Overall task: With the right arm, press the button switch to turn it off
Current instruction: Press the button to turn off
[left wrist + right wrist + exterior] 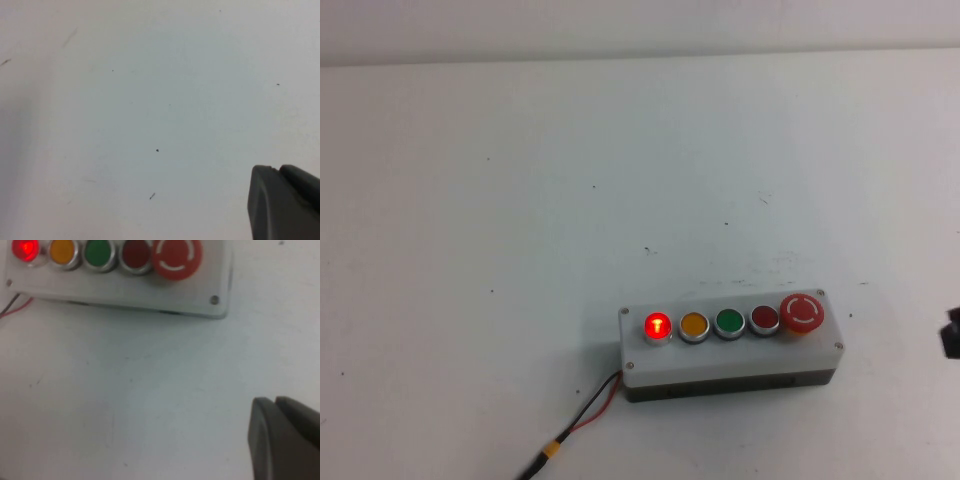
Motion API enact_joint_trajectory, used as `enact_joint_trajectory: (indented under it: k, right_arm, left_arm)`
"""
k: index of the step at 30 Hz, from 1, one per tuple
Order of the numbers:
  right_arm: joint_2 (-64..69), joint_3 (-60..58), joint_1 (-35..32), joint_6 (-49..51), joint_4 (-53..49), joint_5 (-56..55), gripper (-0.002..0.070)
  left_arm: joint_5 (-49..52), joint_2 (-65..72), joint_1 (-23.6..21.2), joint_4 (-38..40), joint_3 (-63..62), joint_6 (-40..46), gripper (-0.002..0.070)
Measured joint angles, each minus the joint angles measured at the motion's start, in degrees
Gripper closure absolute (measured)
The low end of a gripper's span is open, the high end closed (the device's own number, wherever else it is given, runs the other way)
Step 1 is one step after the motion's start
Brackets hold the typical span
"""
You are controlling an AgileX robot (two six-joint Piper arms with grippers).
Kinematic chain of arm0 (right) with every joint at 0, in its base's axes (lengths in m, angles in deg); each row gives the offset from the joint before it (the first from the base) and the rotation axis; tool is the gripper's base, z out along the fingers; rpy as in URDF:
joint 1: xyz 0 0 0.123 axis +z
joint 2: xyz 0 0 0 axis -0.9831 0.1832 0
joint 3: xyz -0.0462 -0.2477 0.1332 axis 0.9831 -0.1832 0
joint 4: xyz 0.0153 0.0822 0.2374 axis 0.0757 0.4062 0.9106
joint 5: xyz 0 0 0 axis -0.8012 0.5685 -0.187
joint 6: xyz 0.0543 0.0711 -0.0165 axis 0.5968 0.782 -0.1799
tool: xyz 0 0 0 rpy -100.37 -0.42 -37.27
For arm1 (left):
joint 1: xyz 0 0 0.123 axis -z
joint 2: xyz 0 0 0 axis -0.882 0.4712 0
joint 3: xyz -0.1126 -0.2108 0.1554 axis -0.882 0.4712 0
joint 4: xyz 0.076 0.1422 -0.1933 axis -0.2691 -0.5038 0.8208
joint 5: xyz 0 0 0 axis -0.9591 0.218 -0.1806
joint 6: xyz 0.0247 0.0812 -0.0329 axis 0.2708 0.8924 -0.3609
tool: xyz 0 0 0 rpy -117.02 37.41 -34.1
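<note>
- Button switch (657,325) sits at the left end of the row of five on the white-grey box (730,362); I see it glowing bright red inside its silver ring.
- Row order from the robot's left, as I read it in the high view: lit red switch, yellow button (693,325), green button (729,322), darker red flat button (764,319), big red mushroom-head button (802,311) at the right end.
- Box lies on the white table (520,200), in the near half and a little right of centre, long side roughly across my view.
- Red and black wires (590,415) leave the box's near-left corner and run toward the near edge, with a small yellow piece on them.
- Right gripper (285,440): only a dark finger edge shows in the right wrist view, above bare table, near the mushroom-head end of the box and well apart from the lit switch. I cannot tell how far it is open, and I see nothing in it.
- In the high view a small dark part of the right arm (952,335) shows at the right edge, level with the box and apart from it.
- Left gripper (285,200): one dark finger edge over bare table in the left wrist view, box not visible there. Opening: cannot tell.
</note>
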Motion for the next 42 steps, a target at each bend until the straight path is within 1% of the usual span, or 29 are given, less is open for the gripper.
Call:
enact_joint_trajectory:
  k: [4, 9, 12, 19, 24, 27, 36, 42]
  right_arm:
    - [8.13, 5.72, 8.12, 1.39, -1.44, -0.23, 0.0692]
    - [18.77, 16.28, 17.61, 6.31, -7.94, -0.12, 0.0692]
    - [25.15, 23.33, 21.94, 7.26, -9.48, 1.59, 0.0692]
    - [39.82, 40.94, 29.45, 7.78, -12.38, 7.08, 0.0692]
    - [47.19, 49.67, 31.05, 7.45, -12.9, 8.56, 0.0692]
    - [49.8, 51.44, 31.05, 7.45, -13.14, 8.56, 0.0692]
    - [51.68, 51.29, 31.13, 6.88, -11.66, 9.04, 0.0692]
    - [49.05, 46.36, 32.86, 5.72, -10.19, 9.23, 0.0692]
  left_arm:
    - [0.0, 0.0, 0.0, 0.0, 0.0, 0.0, 0.0677]
    - [0.0, 0.0, 0.0, 0.0, 0.0, 0.0, 0.0677]
    - [0.0, 0.0, 0.0, 0.0, 0.0, 0.0, 0.0677]
    - [0.0, 0.0, 0.0, 0.0, 0.0, 0.0, 0.0677]
    - [0.0, 0.0, 0.0, 0.0, 0.0, 0.0, 0.0677]
    - [0.0, 0.0, 0.0, 0.0, 0.0, 0.0, 0.0677]
    - [0.0, 0.0, 0.0, 0.0, 0.0, 0.0, 0.0677]
    - [0.0, 0.0, 0.0, 0.0, 0.0, 0.0, 0.0677]
